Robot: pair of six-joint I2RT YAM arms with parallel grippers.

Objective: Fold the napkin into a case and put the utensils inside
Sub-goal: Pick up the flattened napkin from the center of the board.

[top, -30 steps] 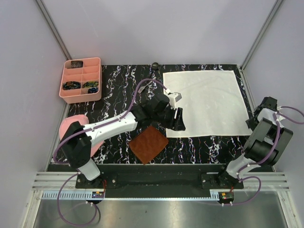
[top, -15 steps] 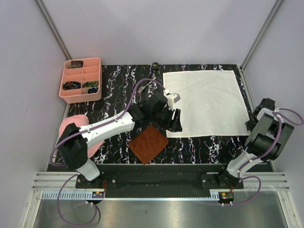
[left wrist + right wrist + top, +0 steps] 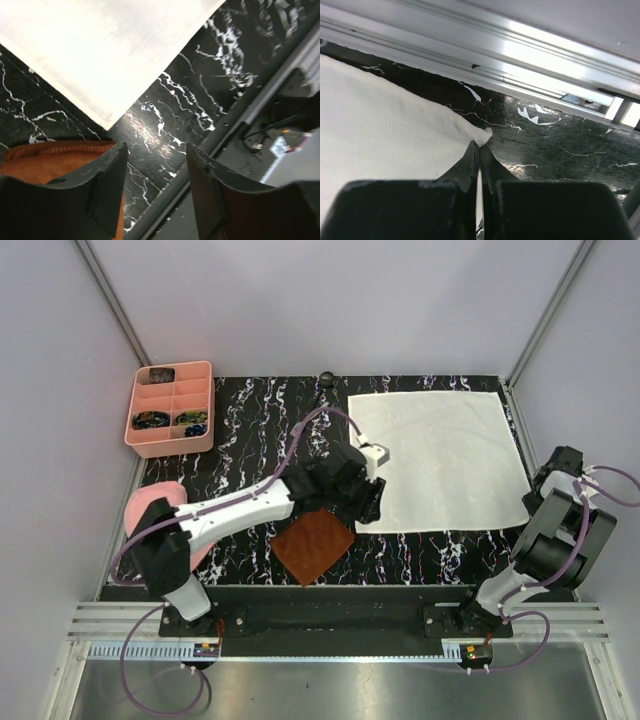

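The right gripper (image 3: 479, 152) has its two dark fingers pressed together, pinching a corner of the cream-white napkin (image 3: 385, 125). The corner's tip pokes out just past the fingertips. The left gripper (image 3: 155, 165) stands partly open and holds nothing. Another napkin corner lies just ahead of its fingers, and a brown mat (image 3: 45, 157) is partly hidden behind one finger.

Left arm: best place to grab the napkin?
Probably the napkin's near-left corner, approached low from the near side. It lies flat, so only a corner offers a lip, and this one sits on bare table just ahead of the open left end effector, clear of the brown mat.
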